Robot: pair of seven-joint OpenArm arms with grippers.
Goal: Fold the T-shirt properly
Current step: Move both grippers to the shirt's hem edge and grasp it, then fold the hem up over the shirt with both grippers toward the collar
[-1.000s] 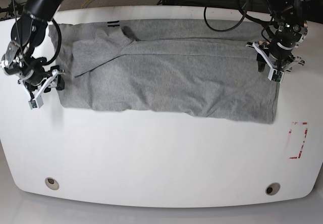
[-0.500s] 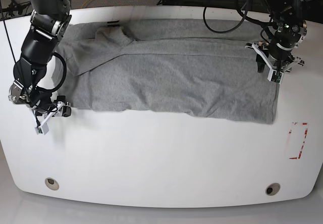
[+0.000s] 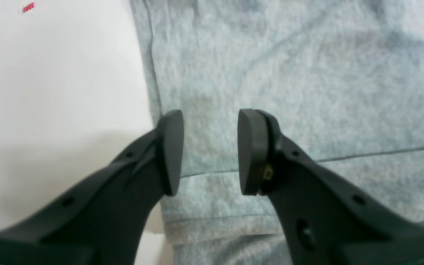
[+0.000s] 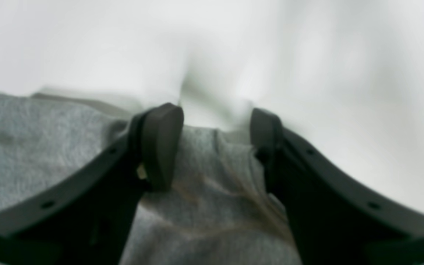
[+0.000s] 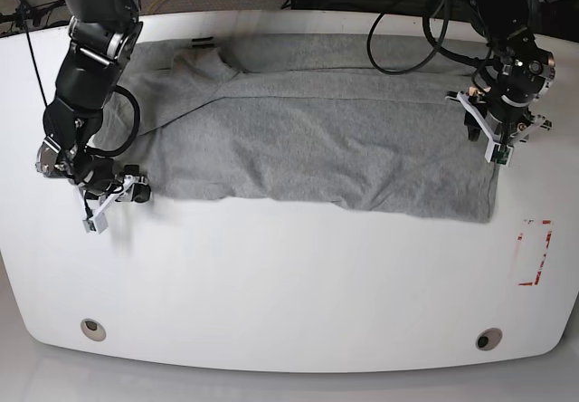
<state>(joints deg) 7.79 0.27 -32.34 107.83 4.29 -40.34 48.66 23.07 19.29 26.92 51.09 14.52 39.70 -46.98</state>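
The grey T-shirt (image 5: 317,139) lies flat across the back half of the white table (image 5: 289,275), plain side up, with a flap folded over at its far left. In the base view my left gripper (image 5: 499,147) hangs over the shirt's right edge. The left wrist view shows it open (image 3: 210,152), straddling a hemmed edge of the T-shirt (image 3: 307,92) without pinching it. My right gripper (image 5: 110,205) sits at the shirt's front-left corner. It is open (image 4: 215,147) with the corner of the T-shirt (image 4: 212,191) lying between its jaws; that view is blurred.
A red dashed rectangle (image 5: 534,253) marks the table at the right, and a bit of red mark (image 3: 28,6) shows in the left wrist view. Two round holes (image 5: 91,328) (image 5: 488,339) sit near the front edge. Cables (image 5: 407,31) trail over the back edge.
My right arm has swung forward and then in to the shirt's front-left corner, and the far-left flap lies as before. My left gripper has slid a little forward along the right edge.
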